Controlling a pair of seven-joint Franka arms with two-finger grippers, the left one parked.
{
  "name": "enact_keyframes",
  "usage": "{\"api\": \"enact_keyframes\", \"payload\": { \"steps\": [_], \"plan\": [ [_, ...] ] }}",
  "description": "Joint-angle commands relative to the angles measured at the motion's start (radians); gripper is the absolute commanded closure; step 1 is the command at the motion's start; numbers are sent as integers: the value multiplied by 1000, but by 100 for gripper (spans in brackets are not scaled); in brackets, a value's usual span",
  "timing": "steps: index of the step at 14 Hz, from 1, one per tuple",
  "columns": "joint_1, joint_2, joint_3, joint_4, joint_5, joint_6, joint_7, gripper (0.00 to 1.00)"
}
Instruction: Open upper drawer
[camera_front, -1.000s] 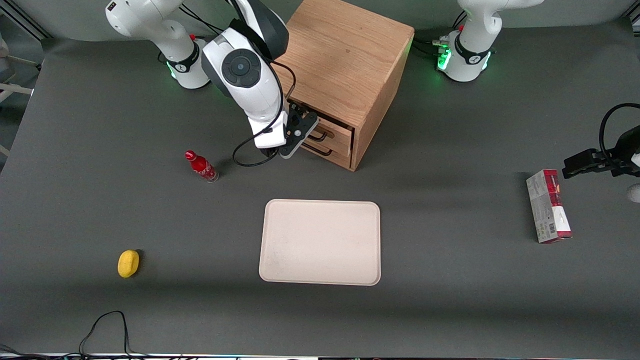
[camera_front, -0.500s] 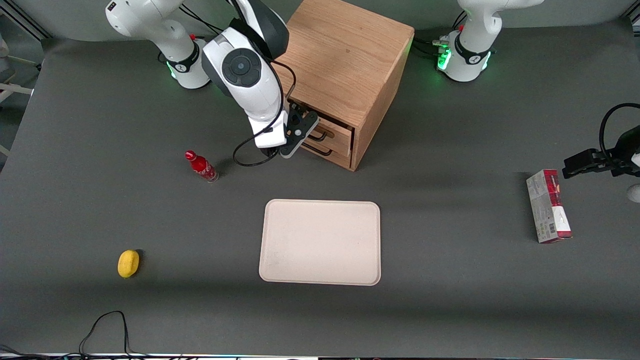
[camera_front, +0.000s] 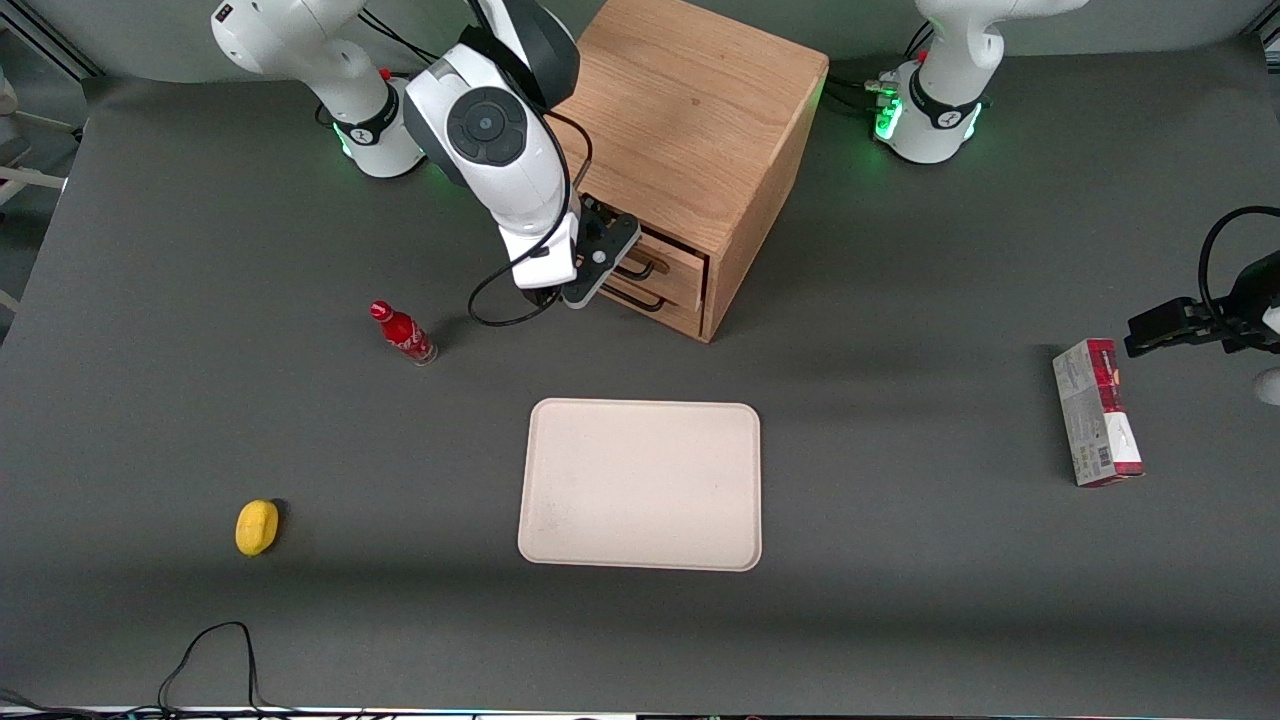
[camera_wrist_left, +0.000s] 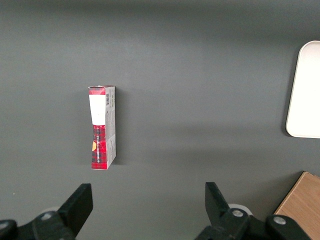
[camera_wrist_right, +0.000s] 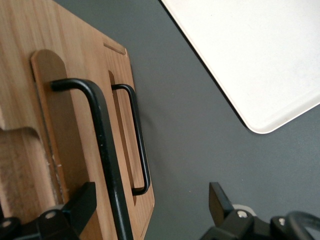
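Note:
The light oak cabinet (camera_front: 690, 130) stands at the table's back middle. Its upper drawer (camera_front: 672, 260) has a thin dark wire handle (camera_front: 645, 268); the front looks a little farther out than the lower drawer's (camera_front: 668, 308). My right gripper (camera_front: 612, 260) is right in front of the upper drawer, at its handle. In the right wrist view the gripper (camera_wrist_right: 150, 210) is open. The upper handle's bar (camera_wrist_right: 106, 160) runs between the fingers, close to one finger (camera_wrist_right: 80, 204) and untouched by either. The lower drawer's handle (camera_wrist_right: 139, 145) shows beside it.
A cream tray (camera_front: 640, 485) lies nearer the front camera than the cabinet, also in the right wrist view (camera_wrist_right: 250, 55). A red bottle (camera_front: 403, 333) stands near the gripper. A yellow object (camera_front: 256, 526) lies toward the working arm's end. A red-white box (camera_front: 1097, 412) lies toward the parked arm's end.
My gripper has shifted slightly. The drawers have not visibly moved.

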Motion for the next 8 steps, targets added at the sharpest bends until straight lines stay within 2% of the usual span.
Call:
{"api": "enact_keyframes", "payload": {
  "steps": [1,8],
  "plan": [
    [4,19,-8,17,-14,-9,-34,0],
    [-14,74,-14,26,-16,39,-37,0]
  ]
}}
